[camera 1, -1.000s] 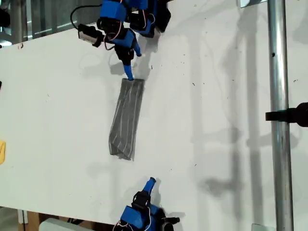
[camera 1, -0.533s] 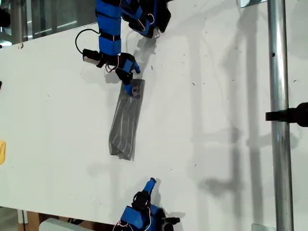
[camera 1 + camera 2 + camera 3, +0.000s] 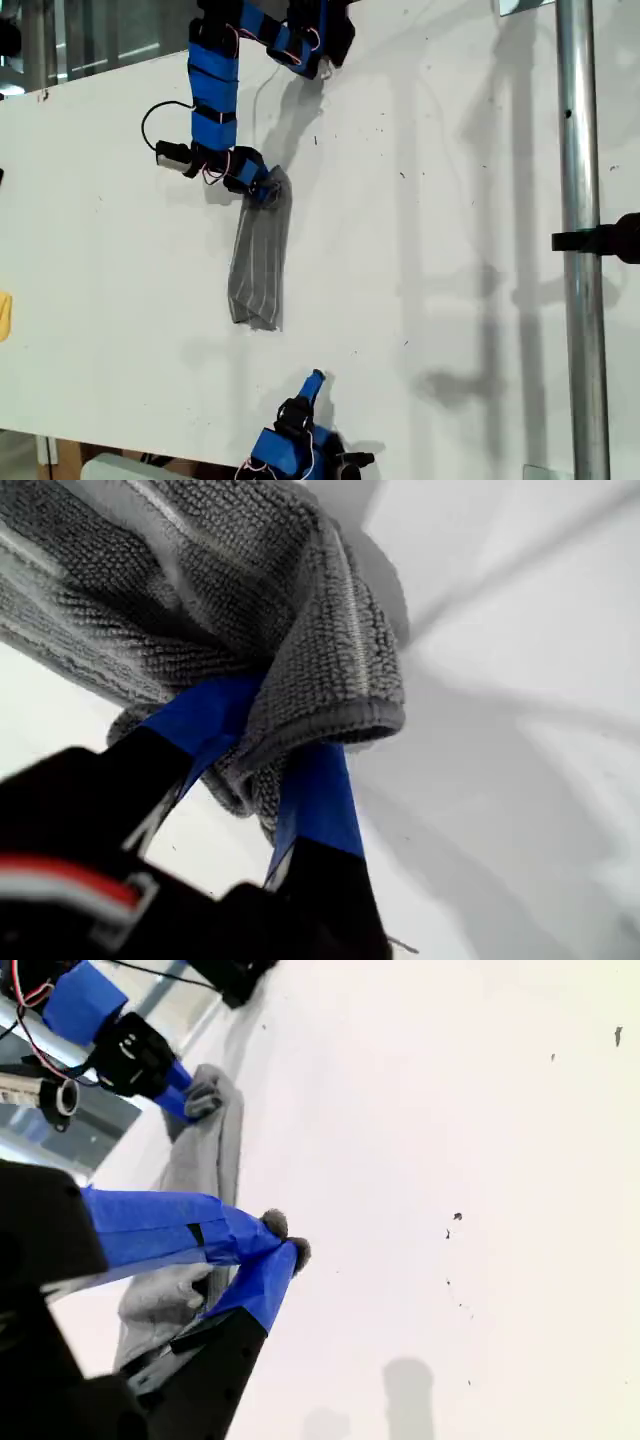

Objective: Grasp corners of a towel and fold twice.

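Exterior view, near edge first: my second gripper [image 3: 314,379] is idling low over the bare table [image 3: 450,200], well apart from the cloth. Its wrist view is showing the blue jaws closed tip to tip on nothing, the fingers' own dark grey tips showing at the ends.

Mid-table, the towel [image 3: 258,270] is lying as a long narrow strip, already doubled along its length by my reading, running away from the near edge. Near end lying flat and loose.

Far end: my first gripper [image 3: 262,190] is pinching the strip's end. The first wrist view is showing the jaws clamped on a bunched, hemmed corner [image 3: 345,705], the pile crumpling and folding over the blue tips.

Handling, as judged: light, soft terry, no stiffness, sagging wherever unsupported. Grippy pile rather than slick, so a pinch should be holding, but layers are likely sliding apart. Best hold is at the hemmed corners, catching all layers at once.

Hard to make out: how many layers are sitting inside the jaws is hidden by the bunching. White stripes are barely reading in the exterior view. The near corners are too small to separate. A yellow object [image 3: 4,315] is cut off at the exterior view's left.
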